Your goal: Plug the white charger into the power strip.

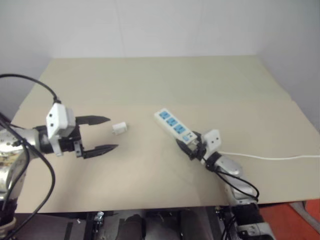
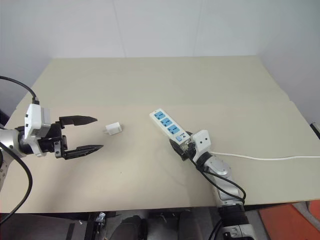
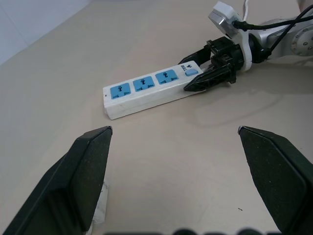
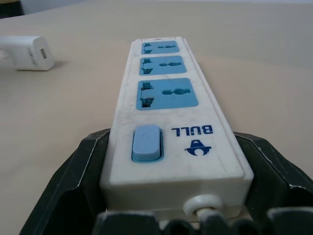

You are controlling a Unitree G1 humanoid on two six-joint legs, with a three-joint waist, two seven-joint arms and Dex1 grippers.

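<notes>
Right tool [image 1: 192, 146] clamps power strip [image 1: 172, 125] switch end; left tool [image 1: 102, 134] wide, white charger [image 1: 119, 128] just ahead on bare worktop [image 1: 150, 80].

Black tapered fingers [image 1: 95, 120], white wrist housings, silver forearms, looping black cables.

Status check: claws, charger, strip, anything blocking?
Left claw open, empty. Right claw around power strip switch end. Charger loose on table. Nothing between.

One white charger [image 2: 113, 128], one power strip [image 2: 169, 125] with three blue sockets, one switch, one cord [image 2: 260, 158], one table [image 2: 160, 85]
</notes>
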